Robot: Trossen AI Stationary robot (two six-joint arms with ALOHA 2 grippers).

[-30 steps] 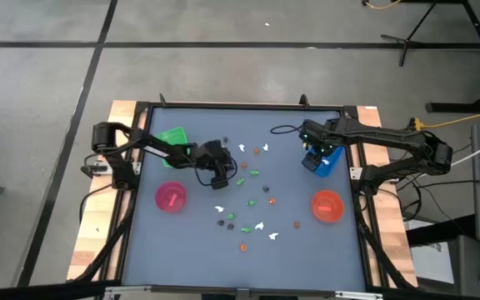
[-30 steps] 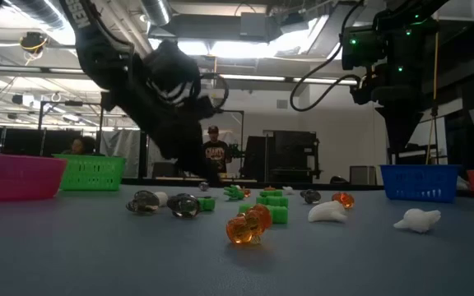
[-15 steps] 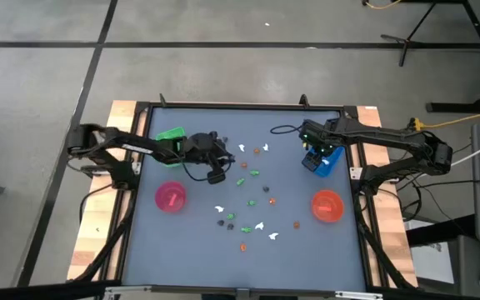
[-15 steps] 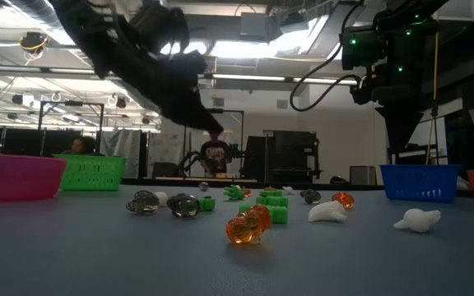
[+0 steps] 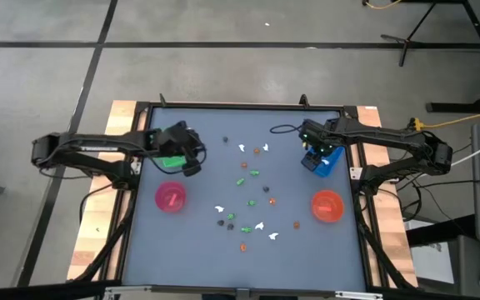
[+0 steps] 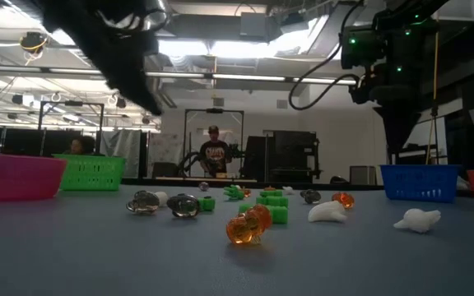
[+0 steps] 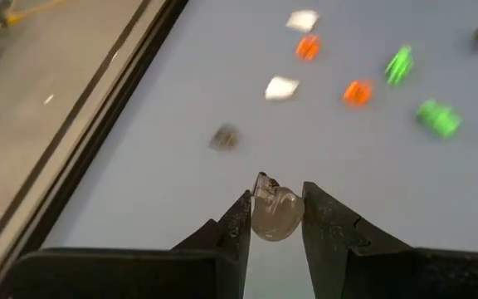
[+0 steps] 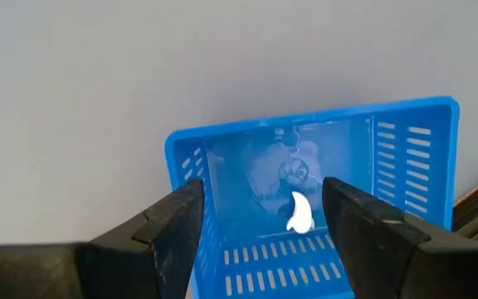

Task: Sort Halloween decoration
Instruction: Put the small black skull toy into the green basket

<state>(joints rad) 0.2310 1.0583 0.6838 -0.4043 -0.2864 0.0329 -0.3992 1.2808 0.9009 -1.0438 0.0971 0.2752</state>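
Sorting under way, most of it still to do.

Nearest the front edge of the desk (image 5: 148,250): an orange figure (image 6: 248,225) lies loose, with white figures (image 6: 418,219) to one side and two dark, shiny figures (image 6: 183,205) to the other. Green figures (image 6: 273,207) sit just behind. Further in, the scatter runs on up the middle of the desk: more white, orange, green and dark pieces, all apart from any container. I count well over a dozen still unsorted in the high view.

Containers: pink bowl (image 5: 171,197) on the left and orange bowl (image 5: 327,205) on the right, mid-desk; I cannot tell whether either holds anything. Green tray (image 5: 171,137) and blue tray (image 5: 324,160) sit further back.

Left gripper (image 7: 275,214) hangs above the desk by the green tray, its jaws narrowed onto a small pale, glassy figure (image 7: 274,212) pinched between the fingertips. Judged: one piece in transit to a container, not yet dropped.

Right gripper (image 8: 260,218) hovers over the blue tray with jaws spread wide and nothing between them. Inside the tray lies at least one white figure (image 8: 299,213), with what look like others beside it. So the white pile has been started.

Left to do: the bulk of the scatter.
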